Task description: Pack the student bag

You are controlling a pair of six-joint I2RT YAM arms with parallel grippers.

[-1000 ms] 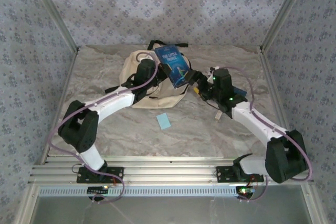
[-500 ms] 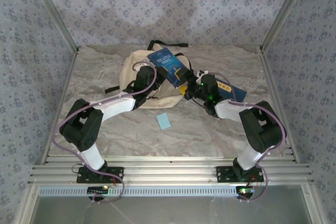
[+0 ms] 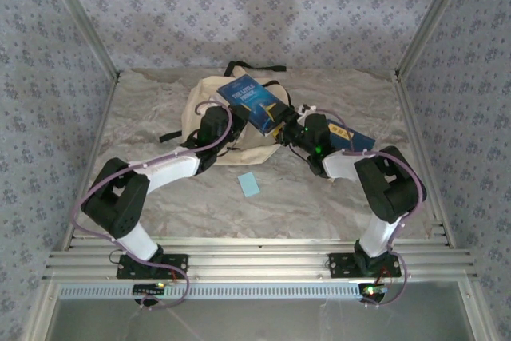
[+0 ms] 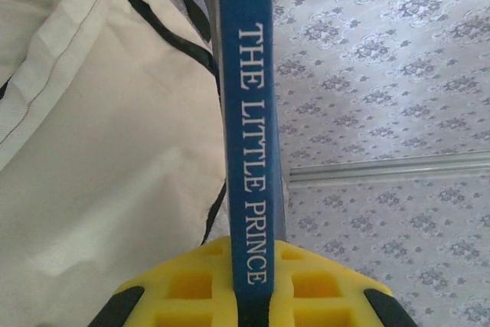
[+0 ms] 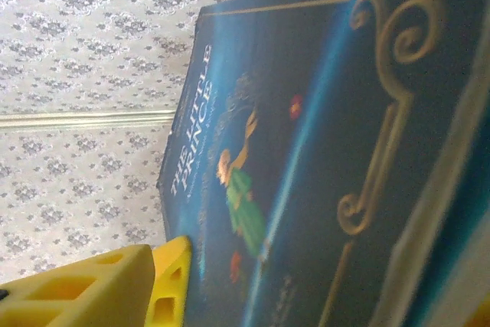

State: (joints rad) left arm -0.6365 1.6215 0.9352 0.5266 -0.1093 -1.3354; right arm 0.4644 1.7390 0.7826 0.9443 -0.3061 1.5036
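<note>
The student bag (image 3: 198,100) lies at the back middle of the table, cream with black zipper lines, and fills the left of the left wrist view (image 4: 99,151). A blue book, "The Little Prince" (image 3: 254,101), hangs tilted over it. My left gripper (image 4: 251,254) is shut on the lower end of the book's spine (image 4: 246,112). In the top view the left gripper (image 3: 219,113) sits over the bag beside the book. My right gripper (image 3: 281,129) is at the book's lower right end. One yellow finger (image 5: 164,289) rests against the cover (image 5: 321,151), set wide of centre; the other finger is hidden.
A small light-blue card (image 3: 249,184) lies on the marble table (image 3: 160,117) in front of the bag. Another flat blue item (image 3: 361,140) lies under the right forearm. Black straps (image 3: 255,65) trail behind the bag. Patterned walls and metal posts enclose three sides.
The book has moved left and slightly nearer over the bag. The right arm has folded in, its elbow drawn away from the near edge. The left gripper has shifted slightly nearer.
</note>
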